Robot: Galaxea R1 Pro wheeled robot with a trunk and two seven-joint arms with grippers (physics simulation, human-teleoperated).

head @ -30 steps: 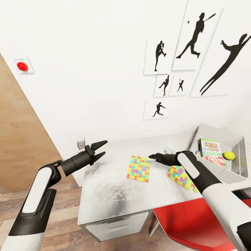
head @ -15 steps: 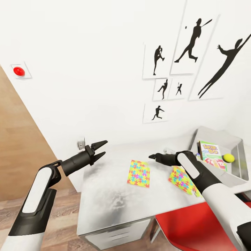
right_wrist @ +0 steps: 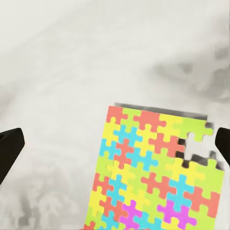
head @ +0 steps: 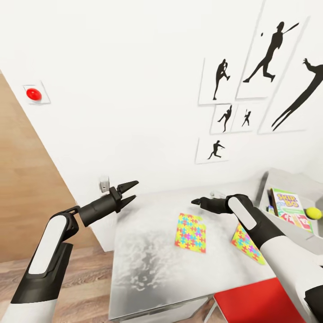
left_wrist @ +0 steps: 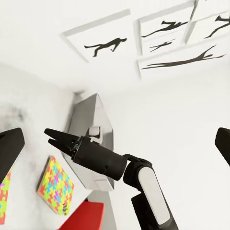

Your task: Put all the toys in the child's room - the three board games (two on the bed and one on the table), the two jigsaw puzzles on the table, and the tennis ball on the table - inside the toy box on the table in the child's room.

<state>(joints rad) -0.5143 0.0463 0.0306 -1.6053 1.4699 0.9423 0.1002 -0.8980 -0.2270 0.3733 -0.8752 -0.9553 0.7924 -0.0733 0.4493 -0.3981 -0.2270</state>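
Glossy grey table [head: 148, 264]; flat jigsaw puzzles [head: 191, 233]

One legible marking found — "SKIP-BO" in blue letters on the yellow-green face of a board game box [head: 289, 208], seen in the head view lying inside the light-grey toy box [head: 287, 178]. The red cards printed along that box's lower edge carry marks too small to read. No other text, number or label can be read.

Two jigsaw puzzles [head: 192, 232] [head: 246, 242], one tennis ball [head: 313, 213]
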